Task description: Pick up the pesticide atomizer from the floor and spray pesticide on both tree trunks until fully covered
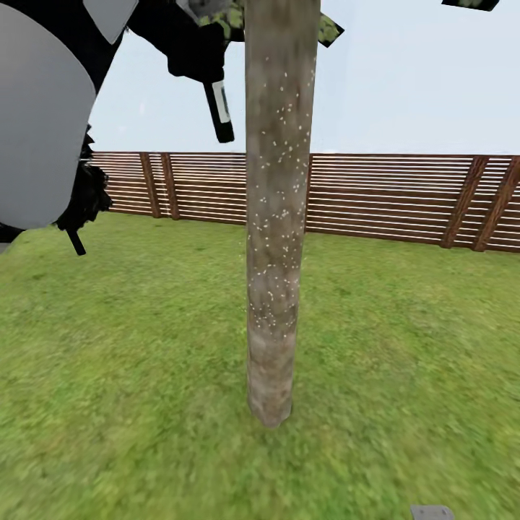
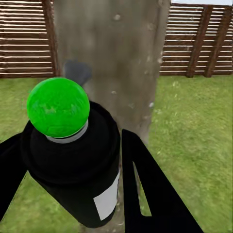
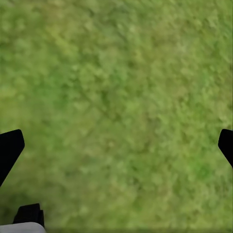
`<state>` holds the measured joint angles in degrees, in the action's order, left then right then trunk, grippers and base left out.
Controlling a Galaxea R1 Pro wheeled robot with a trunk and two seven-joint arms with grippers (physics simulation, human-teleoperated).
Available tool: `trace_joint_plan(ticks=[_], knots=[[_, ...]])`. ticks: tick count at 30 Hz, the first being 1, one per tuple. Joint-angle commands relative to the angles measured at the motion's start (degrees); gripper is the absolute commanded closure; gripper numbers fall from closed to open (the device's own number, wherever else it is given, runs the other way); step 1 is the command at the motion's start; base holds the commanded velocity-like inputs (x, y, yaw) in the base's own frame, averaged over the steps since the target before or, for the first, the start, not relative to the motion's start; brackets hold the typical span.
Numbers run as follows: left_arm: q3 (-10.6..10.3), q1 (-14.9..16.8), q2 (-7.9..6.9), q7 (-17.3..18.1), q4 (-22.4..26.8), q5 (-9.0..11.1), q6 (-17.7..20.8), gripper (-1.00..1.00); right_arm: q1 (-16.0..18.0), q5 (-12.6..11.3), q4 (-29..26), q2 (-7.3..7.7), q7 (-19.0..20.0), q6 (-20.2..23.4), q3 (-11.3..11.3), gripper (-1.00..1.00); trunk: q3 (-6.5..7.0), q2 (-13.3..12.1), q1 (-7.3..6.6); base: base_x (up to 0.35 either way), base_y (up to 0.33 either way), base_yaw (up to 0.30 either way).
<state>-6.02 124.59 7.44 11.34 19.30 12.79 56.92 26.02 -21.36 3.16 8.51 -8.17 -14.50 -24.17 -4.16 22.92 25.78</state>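
A tree trunk [image 1: 278,217], grey-brown and straight, rises from the lawn in the middle of the head view, with white pesticide specks [image 1: 285,217] dotted over its upper and middle bark. My left gripper [image 1: 195,58] is raised just left of the trunk and shut on the pesticide atomizer [image 1: 221,108]. In the left wrist view the atomizer [image 2: 73,160] is a black can with a white label and a green dot [image 2: 58,107] on top, held in my left gripper [image 2: 73,170] and facing the trunk [image 2: 121,58] close ahead. My right gripper [image 3: 116,145] is open over bare grass.
The garden's green lawn [image 1: 404,361] spreads around the trunk, ringed at the back by a brown slatted wooden fence [image 1: 375,195]. Bits of leafy canopy [image 1: 328,29] show at the top. A small grey part [image 1: 432,513] sits at the lower edge.
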Motion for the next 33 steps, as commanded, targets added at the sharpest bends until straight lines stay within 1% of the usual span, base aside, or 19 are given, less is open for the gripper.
trace_joint_plan(ticks=[1, 2, 3, 4, 6, 7, 9, 11, 12, 14, 16, 19, 24, 25, 27, 28, 30, 31, 33], knots=[[0.1, 0.2, -0.91, 0.0, -0.1, 0.4, 0.0, 1.0, 0.0, 0.0, 0.0, 0.01, 0.0, 0.0, 0.0, -1.0, 0.0, 0.0, 0.0, 0.0, 0.0, 0.0], [0.1, 0.2, -1.47, 0.0, -0.1, 0.4, 0.0, 1.0, 0.0, 0.0, 0.0, -0.01, 0.0, 0.0, 0.0, -1.0, 0.0, 0.0, 0.0, 0.0, 0.0, 0.0], [0.2, 0.3, -2.38, 0.0, -0.3, 0.4, 0.0, 1.0, 0.0, 0.0, 0.0, -0.01, 0.0, 0.0, 0.0, -1.0, 0.0, 0.0, 0.0, 0.0, 0.0, 0.0], [0.2, 0.3, -2.71, 0.0, -0.4, 0.4, 0.0, 1.0, 0.0, 0.0, 0.0, -0.01, 0.0, 0.0, 0.0, -1.0, 0.0, 0.0, 0.0, 0.0, 0.0, 0.0], [0.1, 0.3, -2.92, 0.0, -3.1, 0.4, 0.0, 1.0, 0.0, 0.0, 0.0, 0.01, 0.0, 0.0, 0.0, -1.0, 0.0, 0.0, 0.0, 0.0, 0.0, 0.0], [0.2, 0.3, -2.45, 0.0, -5.0, 0.4, 0.0, 1.0, 0.0, 0.0, 0.0, 0.02, 0.0, 0.0, 0.0, -1.0, 0.0, 0.0, 0.0, 0.0, 0.0, 0.0], [0.4, 0.3, -0.2, 0.0, -7.3, 0.4, -0.1, 1.0, 0.0, 0.0, 0.0, 0.02, 0.0, 0.0, 0.0, -1.0, 0.0, 0.0, 0.0, 0.0, 0.0, 0.0], [0.4, 0.3, 1.11, -0.1, -10.5, 0.4, -0.2, 1.0, 0.0, 0.0, 0.0, 0.02, 0.0, 0.0, 0.0, -1.0, 0.0, 0.0, 0.0, 0.0, 0.0, 0.0], [0.5, 0.3, 1.72, -0.1, -13.3, 0.5, -0.2, 1.0, 0.0, 0.0, 0.0, 0.02, 0.0, 0.0, 0.0, -1.0, 0.0, 0.0, 0.0, 0.0, 0.0, 0.0], [0.5, 0.3, 2.07, -0.1, -16.0, 0.5, -0.3, 1.0, 0.0, 0.0, 0.0, 0.02, 0.0, 0.0, 0.0, -1.0, 0.0, 0.0, 0.0, 0.0, 0.0, 0.0], [0.5, 0.3, 2.56, 0.1, -16.9, 0.5, -0.3, 1.0, 0.0, 0.0, 0.0, 0.02, 0.0, 0.0, 0.0, -1.0, 0.0, 0.0, 0.0, 0.0, 0.0, 0.0], [0.5, 0.3, 2.56, 1.4, -17.5, 0.5, -0.3, 1.0, 0.0, 0.0, 0.0, 0.02, 0.0, 0.0, 0.0, -1.0, 0.0, 0.0, 0.0, 0.0, 0.0, 0.0], [0.4, -0.3, 2.56, 1.4, -17.6, 0.2, -0.4, 1.0, 0.0, 0.0, 0.0, 0.01, 0.0, 0.0, 0.0, -1.0, 0.0, 0.0, 0.0, 0.0, 0.0, 0.0], [0.4, -1.0, 2.56, 1.4, -17.6, 0.2, -0.5, 1.0, 0.0, 0.0, 0.0, 0.01, 0.0, 0.0, 0.0, -1.0, 0.0, 0.0, 0.0, 0.0, 0.0, 0.0], [0.3, -3.6, 2.56, 1.4, -17.6, 0.2, -0.8, 1.0, 0.0, 0.0, 0.0, 0.0, 0.0, 0.0, 0.0, -1.0, 0.0, 0.0, 0.0, 0.0, 0.0, 0.0], [0.3, -6.5, 2.56, 1.5, -17.6, 0.2, -1.4, 1.0, 0.0, 0.0, 0.0, 0.01, 0.0, 0.0, 0.0, -1.0, 0.0, 0.0, 0.0, 0.0, 0.0, 0.0], [0.3, -10.0, 2.56, 1.5, -17.6, 0.2, -2.2, 1.0, 0.0, 0.0, 0.0, 0.02, 0.0, 0.0, 0.0, -1.0, 0.0, 0.0, 0.0, 0.0, 0.0, 0.0], [0.3, -11.1, 2.56, 1.5, -17.6, 0.2, -2.7, 1.0, 0.0, 0.0, 0.0, 0.02, 0.0, 0.0, 0.0, -1.0, 0.0, 0.0, 0.0, 0.0, 0.0, 0.0], [0.3, -14.9, 2.56, 1.5, -17.6, 0.2, -4.9, 1.0, 0.0, 0.0, 0.0, -0.01, 0.0, 0.0, 0.0, -1.0, 0.0, 0.0, 0.0, 0.0, 0.0, 0.0]])
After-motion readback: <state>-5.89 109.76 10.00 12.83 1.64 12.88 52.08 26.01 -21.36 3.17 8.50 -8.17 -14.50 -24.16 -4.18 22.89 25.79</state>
